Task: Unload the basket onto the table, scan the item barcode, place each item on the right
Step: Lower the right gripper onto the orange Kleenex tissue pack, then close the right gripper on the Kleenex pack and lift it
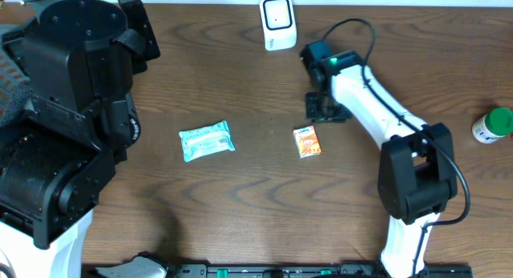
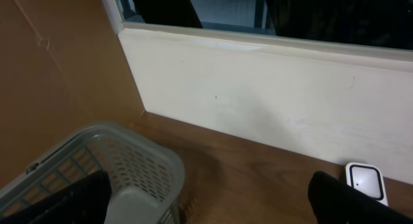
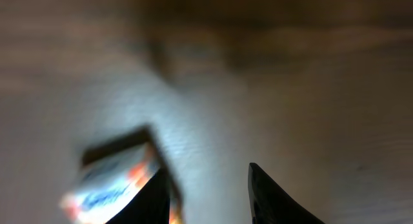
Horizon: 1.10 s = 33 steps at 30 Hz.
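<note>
Brown wood-grain table (image 1: 240, 198), seen from overhead. Orange box (image 1: 307, 141) (small carton, the item closest to the working arm) lies flat near the table's middle, a bit right of centre. Right gripper (image 1: 325, 107) hangs just beyond the box toward the far edge; from above it is near the box but apart from it. White scanner (image 1: 276, 22) stands at the far edge, well apart from the box. Teal packet (image 1: 207, 140) lies flat left of the box, well apart. Green-capped bottle (image 1: 493, 124) stands near the right edge.

Right wrist view is heavily blurred. The right gripper's fingers (image 3: 277, 198) are partway apart with bare table in the gap, nothing clasped. The orange box (image 3: 110, 185) sits outside the gap at lower left, one corner hidden behind a finger. Whether it touches that finger I cannot tell through the blur.

Left wrist view: left gripper (image 2: 206, 185) is spread wide, with dark fingers (image 2: 348, 198) at both bottom corners and nothing between them. Grey plastic basket (image 2: 148, 162) is below at left, with cardboard (image 2: 51, 75) behind it. A pale wall panel (image 2: 258, 101) runs along the table's back edge, and the scanner (image 2: 366, 182) shows at lower right. Left arm (image 1: 72, 110) bulks large at the left of the overhead view, away from both items.
</note>
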Each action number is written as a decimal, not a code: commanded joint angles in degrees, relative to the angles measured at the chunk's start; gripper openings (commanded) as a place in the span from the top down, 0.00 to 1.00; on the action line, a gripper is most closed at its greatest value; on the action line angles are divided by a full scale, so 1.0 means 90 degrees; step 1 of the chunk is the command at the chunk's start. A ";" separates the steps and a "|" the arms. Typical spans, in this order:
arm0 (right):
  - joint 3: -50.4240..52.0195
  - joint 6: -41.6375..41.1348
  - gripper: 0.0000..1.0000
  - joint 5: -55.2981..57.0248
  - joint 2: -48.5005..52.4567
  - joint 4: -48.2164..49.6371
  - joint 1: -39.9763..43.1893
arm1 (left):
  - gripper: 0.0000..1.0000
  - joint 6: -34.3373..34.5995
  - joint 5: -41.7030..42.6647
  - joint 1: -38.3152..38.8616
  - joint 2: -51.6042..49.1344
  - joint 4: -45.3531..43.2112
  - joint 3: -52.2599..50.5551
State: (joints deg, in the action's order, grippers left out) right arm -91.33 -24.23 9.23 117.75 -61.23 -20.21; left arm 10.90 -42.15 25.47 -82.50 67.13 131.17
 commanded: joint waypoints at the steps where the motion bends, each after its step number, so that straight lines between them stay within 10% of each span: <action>1: 0.0418 -0.0236 0.66 0.0355 0.0032 0.0219 0.0087 | 0.02 0.0083 -0.0036 -0.0036 0.0058 0.0017 0.0032; 17: 0.1608 -0.0209 0.78 -0.2931 0.0029 0.0590 -0.0347 | 0.02 0.0083 -0.0036 -0.0036 0.0058 0.0017 0.0032; 25: 0.1605 -0.0214 0.41 -0.3721 0.0029 0.1207 -0.0925 | 0.02 0.0083 -0.0036 -0.0036 0.0058 0.0017 0.0032; 33: 0.1598 -0.0206 0.37 -0.3043 0.0022 0.1234 -0.0945 | 0.02 0.0083 -0.0039 -0.0036 0.0058 0.0017 0.0032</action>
State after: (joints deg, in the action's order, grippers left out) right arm -77.69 -26.33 -23.07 117.05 -50.26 -28.69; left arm 10.90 -42.17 25.47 -82.50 67.13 131.17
